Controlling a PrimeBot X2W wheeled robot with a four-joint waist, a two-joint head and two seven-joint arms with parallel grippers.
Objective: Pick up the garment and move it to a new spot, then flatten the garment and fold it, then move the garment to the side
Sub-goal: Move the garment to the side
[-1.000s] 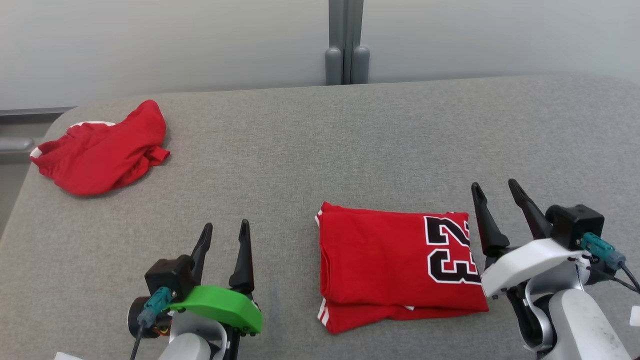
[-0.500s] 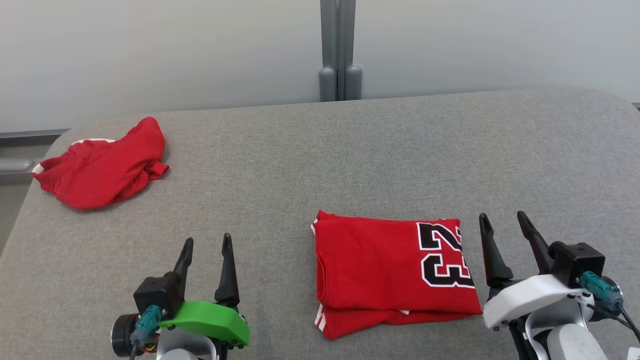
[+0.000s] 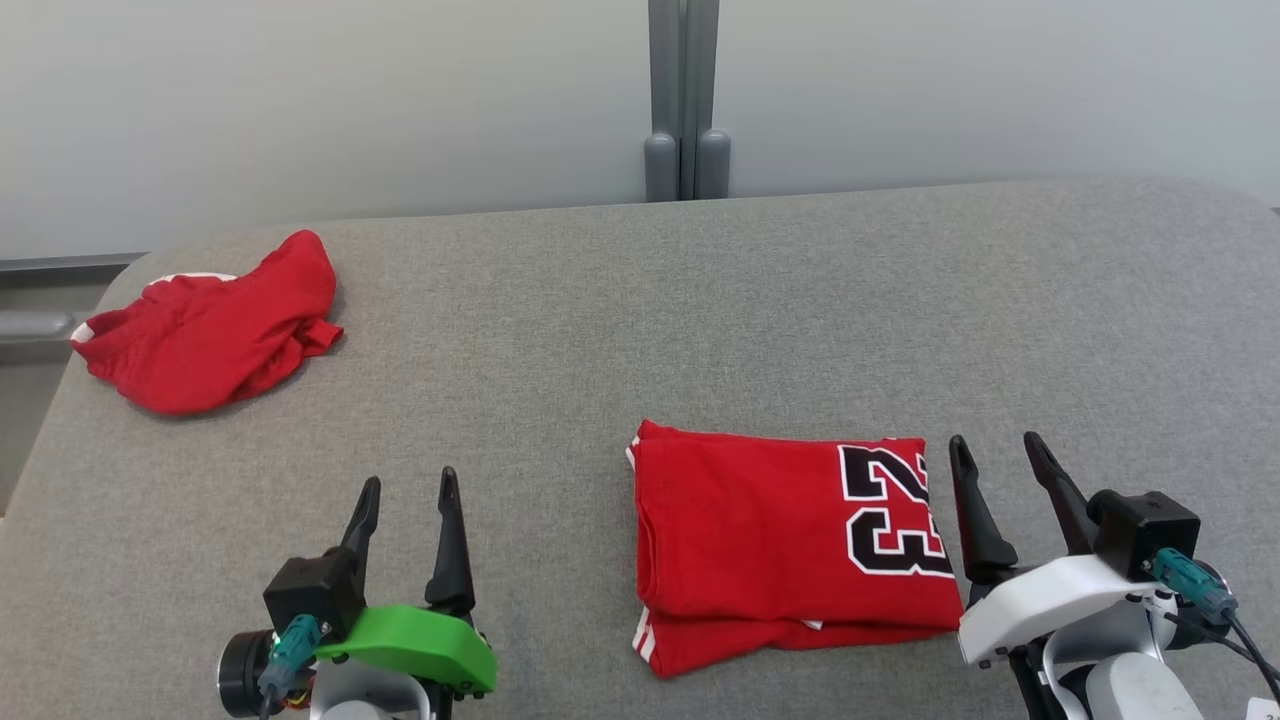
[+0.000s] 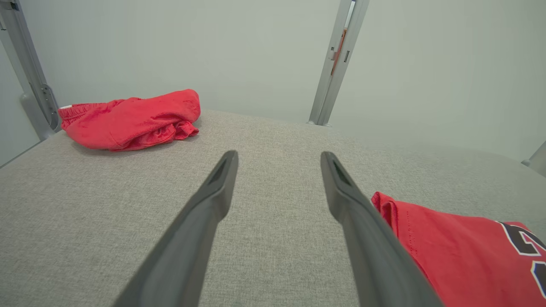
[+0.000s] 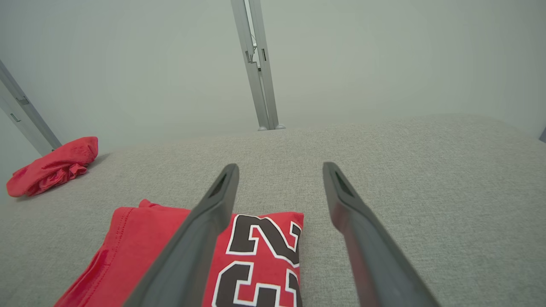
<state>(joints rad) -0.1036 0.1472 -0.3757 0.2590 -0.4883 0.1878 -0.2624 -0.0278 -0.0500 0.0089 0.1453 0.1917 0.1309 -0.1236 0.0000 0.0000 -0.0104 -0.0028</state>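
Red jersey (image 3: 780, 540): looks folded; your step is likely moving it aside.
Left claw (image 3: 410, 476): fingers apart, empty.
Right claw (image 3: 994, 438): fingers apart, empty; pinch the nearest edge next.

- Left gripper (image 3: 410, 480): near left, green wrist cover (image 3: 420, 640); two dark fingers (image 3: 451, 545) point far, jaws spread apart, holding nothing.
- Right gripper (image 3: 994, 442): near right, white wrist cover (image 3: 1040, 600); fingers point far, leaning slightly left, jaws spread, empty.
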